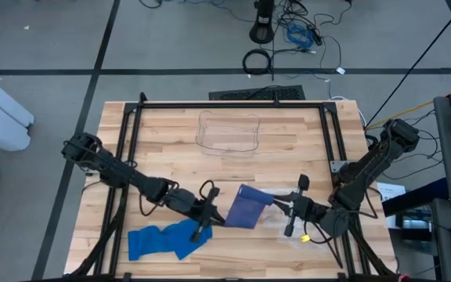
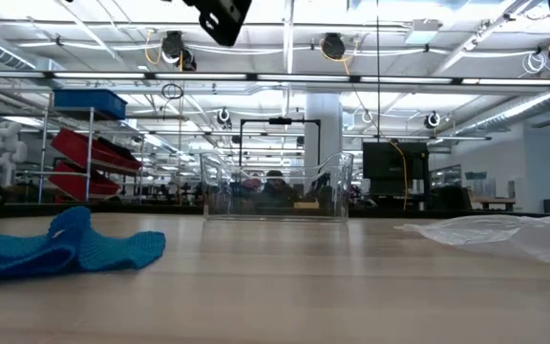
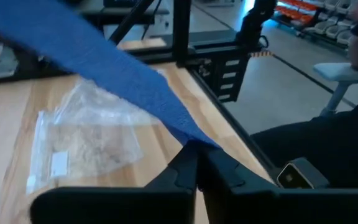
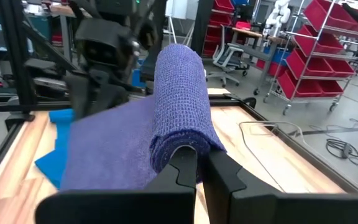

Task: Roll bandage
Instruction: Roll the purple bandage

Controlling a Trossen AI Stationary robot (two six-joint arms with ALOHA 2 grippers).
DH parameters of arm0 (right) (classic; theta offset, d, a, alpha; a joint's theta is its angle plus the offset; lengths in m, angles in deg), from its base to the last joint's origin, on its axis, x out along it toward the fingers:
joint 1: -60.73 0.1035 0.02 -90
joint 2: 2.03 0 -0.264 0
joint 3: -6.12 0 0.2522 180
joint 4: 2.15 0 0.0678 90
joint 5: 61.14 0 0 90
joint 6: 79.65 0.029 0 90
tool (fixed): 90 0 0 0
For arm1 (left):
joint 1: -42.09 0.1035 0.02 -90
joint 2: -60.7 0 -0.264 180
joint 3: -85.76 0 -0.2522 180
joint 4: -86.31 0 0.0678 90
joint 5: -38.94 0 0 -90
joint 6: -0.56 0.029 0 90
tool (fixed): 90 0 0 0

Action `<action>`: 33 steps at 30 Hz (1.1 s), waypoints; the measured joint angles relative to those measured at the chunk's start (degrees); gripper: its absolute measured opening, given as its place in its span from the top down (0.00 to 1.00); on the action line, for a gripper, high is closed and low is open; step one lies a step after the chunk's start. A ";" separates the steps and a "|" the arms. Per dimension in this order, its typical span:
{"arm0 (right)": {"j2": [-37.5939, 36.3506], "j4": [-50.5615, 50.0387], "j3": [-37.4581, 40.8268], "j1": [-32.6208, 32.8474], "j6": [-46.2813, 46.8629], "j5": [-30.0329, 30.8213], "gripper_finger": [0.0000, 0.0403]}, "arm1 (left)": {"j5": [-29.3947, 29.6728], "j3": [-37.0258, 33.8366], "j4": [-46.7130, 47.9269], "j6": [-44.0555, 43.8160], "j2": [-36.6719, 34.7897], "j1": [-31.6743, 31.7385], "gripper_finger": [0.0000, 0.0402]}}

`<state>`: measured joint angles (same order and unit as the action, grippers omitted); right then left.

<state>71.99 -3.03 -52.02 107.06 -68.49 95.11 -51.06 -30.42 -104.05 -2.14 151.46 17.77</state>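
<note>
A dark blue bandage (image 1: 245,207) is stretched in the air between my two grippers, above the table's near middle. Its end toward the right arm is wound into a roll (image 4: 178,93); the flat unrolled strip (image 3: 123,74) runs from there to my left gripper. My left gripper (image 1: 210,207) is shut on the strip's end. My right gripper (image 1: 277,202) is shut on the roll. The low view does not show the bandage. My left gripper pinches the strip's free end (image 3: 194,138) between its two fingertips, coming nearly level from the table's left. The strip rises away from the fingers, clear of the table. My right gripper pinches the roll's lower end (image 4: 188,144) between its two fingers, nearly level from the table's right. The roll stands up from the fingers, lifted clear, with the flat strip leading off its side to the left gripper.
A lighter blue cloth (image 1: 167,239) lies crumpled on the table near the front left. A clear plastic bag (image 1: 292,223) lies under the right gripper. A clear container (image 1: 227,131) stands at the far middle. A black frame (image 1: 131,141) borders the table.
</note>
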 joint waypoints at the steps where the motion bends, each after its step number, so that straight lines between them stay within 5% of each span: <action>1: 0.00 0.00 0.00 -0.19 0.02 -0.01 1.00 | 0.17 0.00 -0.46 0.17 0.00 -0.33 0.93; 9: 0.00 -0.73 0.00 -0.22 2.47 0.40 1.00 | 0.94 0.00 0.06 4.44 0.00 -1.67 0.64; 17: 0.00 -0.77 0.00 -0.19 5.50 3.88 1.00 | 10.42 0.00 4.52 9.27 0.00 -1.59 0.39; 20: -0.32 -0.79 0.00 -0.11 8.84 2.08 1.00 | 15.48 0.00 4.58 17.86 0.00 -2.09 0.38; 27: -2.03 -0.76 0.00 0.02 17.52 -6.91 1.00 | 38.67 -0.02 6.61 41.50 0.00 -7.29 0.44; 33: -2.03 -0.79 0.00 -0.45 22.90 -14.71 1.00 | 47.40 -0.02 1.89 61.50 2.61 -11.85 0.55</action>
<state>69.96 -3.82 -52.02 106.61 -45.59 80.40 -3.66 -30.44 -102.16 59.36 154.07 5.91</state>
